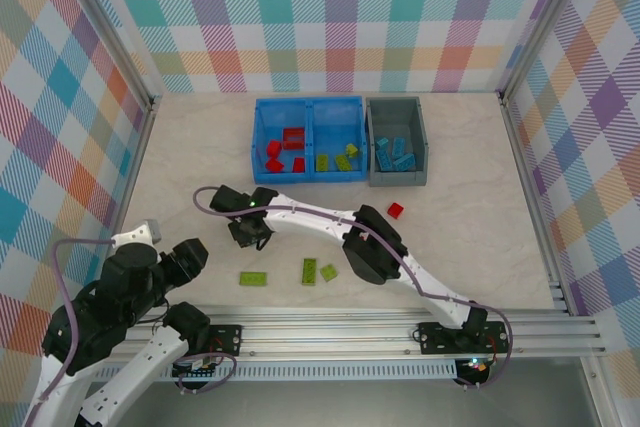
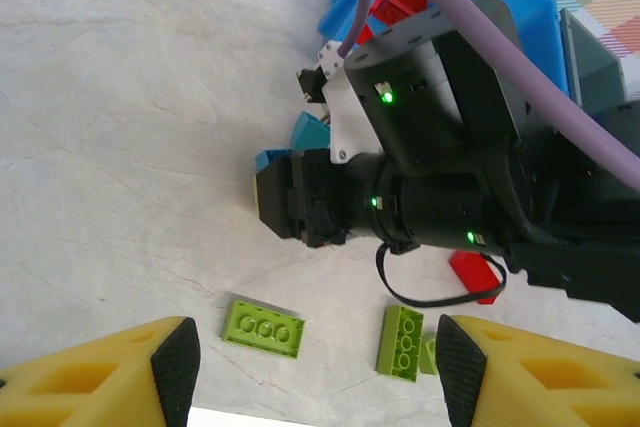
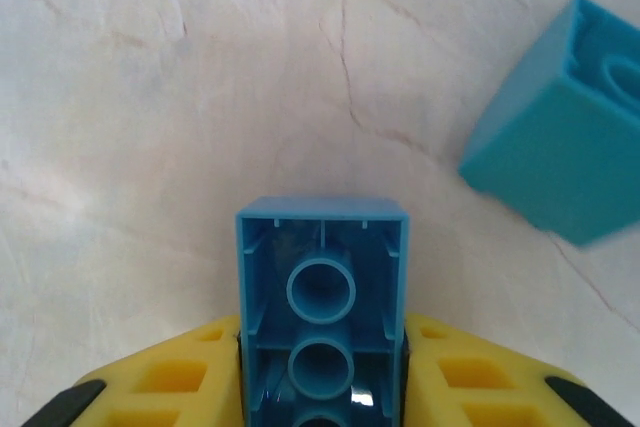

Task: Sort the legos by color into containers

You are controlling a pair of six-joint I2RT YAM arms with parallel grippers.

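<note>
My right gripper is shut on a light blue lego, which lies underside up between the yellow fingers on the table. A second teal lego lies just beyond it to the right. From above, the right gripper is at the left-middle of the table, in front of the blue bin. My left gripper hangs open to the left of three lime green legos, touching none. A red lego lies alone in front of the grey bin.
The blue bin holds red legos in its left compartment and green ones in its right; the grey bin holds blue ones. Three green legos lie near the front rail. The right arm stretches across the table's middle.
</note>
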